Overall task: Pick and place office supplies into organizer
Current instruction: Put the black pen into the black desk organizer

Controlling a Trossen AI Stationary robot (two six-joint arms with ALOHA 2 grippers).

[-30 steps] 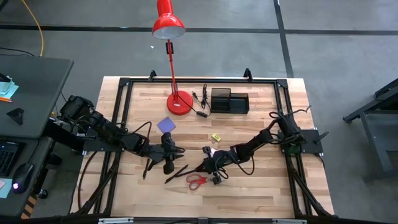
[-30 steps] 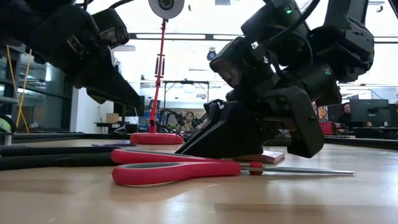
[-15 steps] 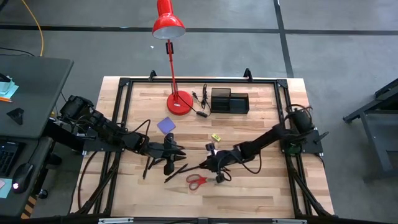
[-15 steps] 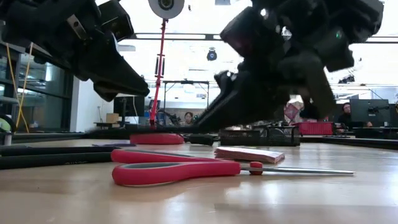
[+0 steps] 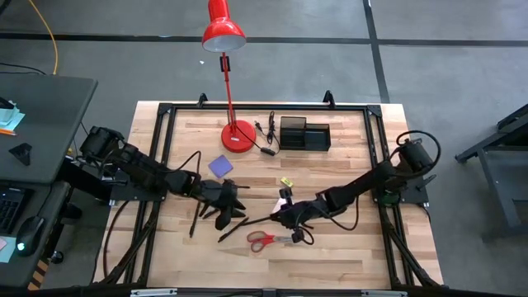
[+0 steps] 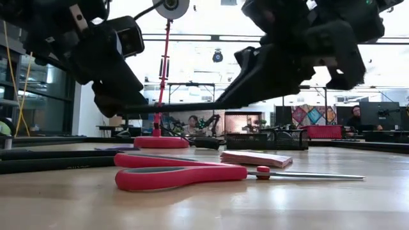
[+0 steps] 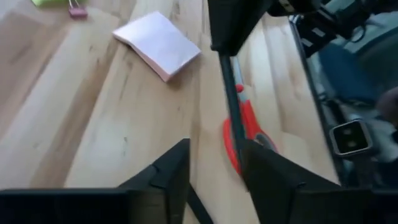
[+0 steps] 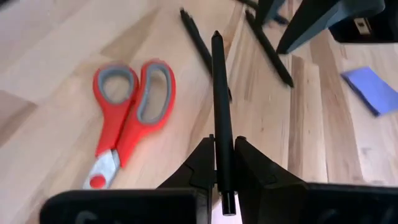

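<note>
Right gripper (image 8: pixel 224 163) is clamped on a thin dark pen (image 8: pixel 220 118), which sticks straight out beyond its fingertips and is lifted off the table (image 5: pixel 346 256). In the high view this gripper (image 5: pixel 285 218) hangs just above the red-handled scissors (image 5: pixel 266 240), on the side toward the organizer (image 5: pixel 304 134), with the pink note pad (image 6: pixel 257 158) just beside it. The scissors lie flat, and two more dark pens (image 8: pixel 199 42) lie past their handles. Left gripper (image 7: pixel 213 163), with a narrow gap between its fingers and nothing in them, hovers beside the scissors on the side away from the right arm, its fingertips near the loose pens. A purple-blue pad (image 5: pixel 220 166) lies between the scissors and the red lamp's base (image 5: pixel 238 136). A tiny yellow piece (image 5: pixel 286 181) rests between scissors and organizer, which stands well apart at the far edge.
</note>
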